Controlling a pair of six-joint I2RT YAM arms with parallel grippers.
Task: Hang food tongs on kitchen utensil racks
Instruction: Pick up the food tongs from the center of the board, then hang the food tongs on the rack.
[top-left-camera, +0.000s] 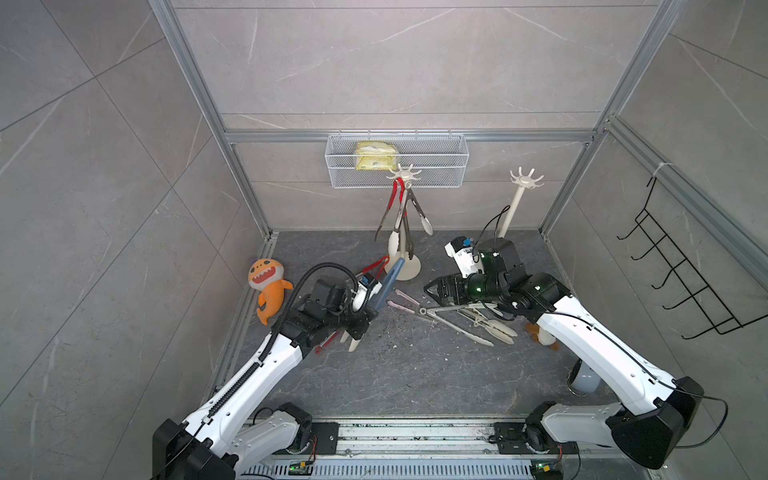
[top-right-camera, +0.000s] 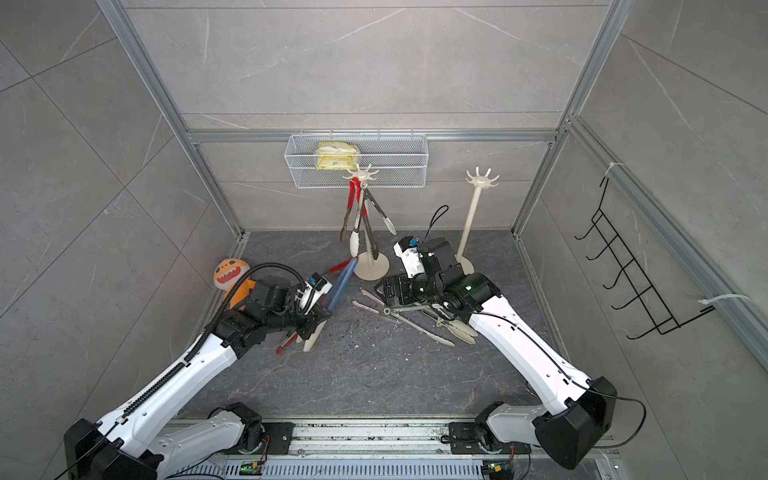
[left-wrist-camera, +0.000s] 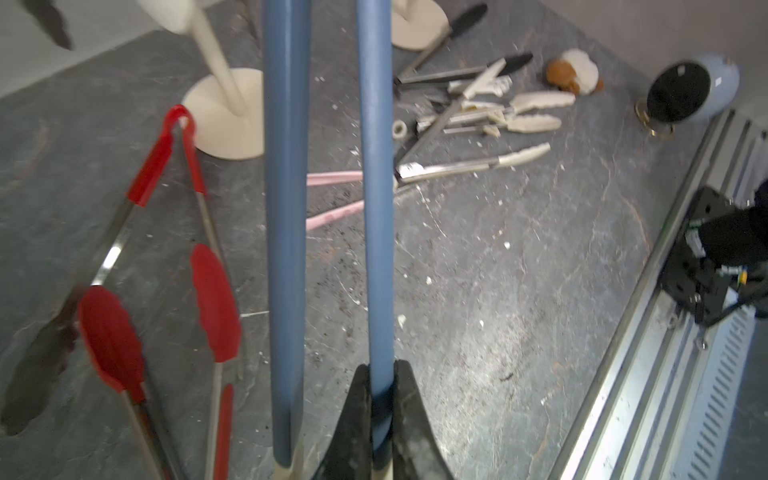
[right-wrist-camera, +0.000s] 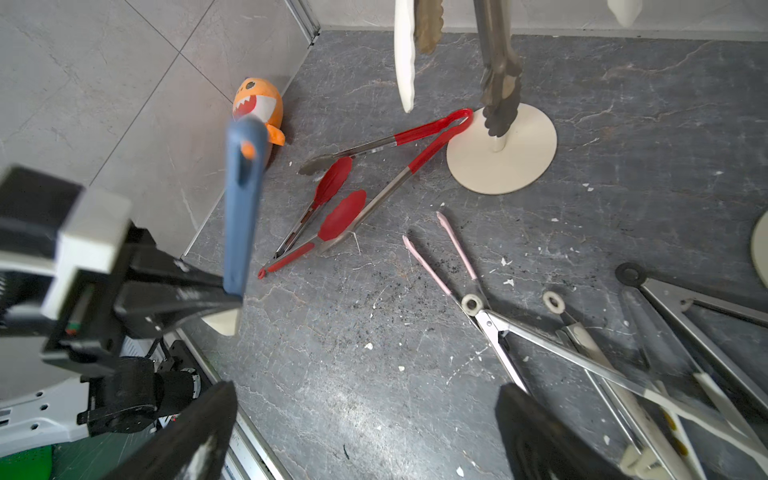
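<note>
Held tongs: the blue-sleeved tongs with cream tips (top-left-camera: 388, 286) stand slanted just in front of the loaded rack's base, hanging slot uppermost and cream tips down.
Left gripper: the left gripper (left-wrist-camera: 381, 365) is pinched tight on one blue arm only, low down near its cream tip. The other arm hangs free beside it.
Right gripper: the right gripper (right-wrist-camera: 365, 388) is spread wide and empty. It hovers over the slender pink tongs (left-wrist-camera: 332, 178) and the near end of the heap of cream-tipped steel tongs (top-left-camera: 500, 328).
Racks: the loaded cream pole rack (top-left-camera: 409, 270) stands at the middle of the floor's back edge, with several tongs on its prongs. The bare cream pole rack (top-left-camera: 515, 203) stands towards the back right corner.
Floor: on the dark grey marbled floor (top-left-camera: 395, 374), red-handled steel tongs (right-wrist-camera: 432, 129) lie with their loop end against the loaded rack's base.
Step, as we judge it: raising the blue tongs to a prong.
Doing it well: we pick a free prong and turn the slot square to it. We come in above the prong tip, then lower, and we open only once the weight rests on the prong.
Risk: held by one arm, the tongs may swivel, or may brush the hung tongs and rock the pole.
</note>
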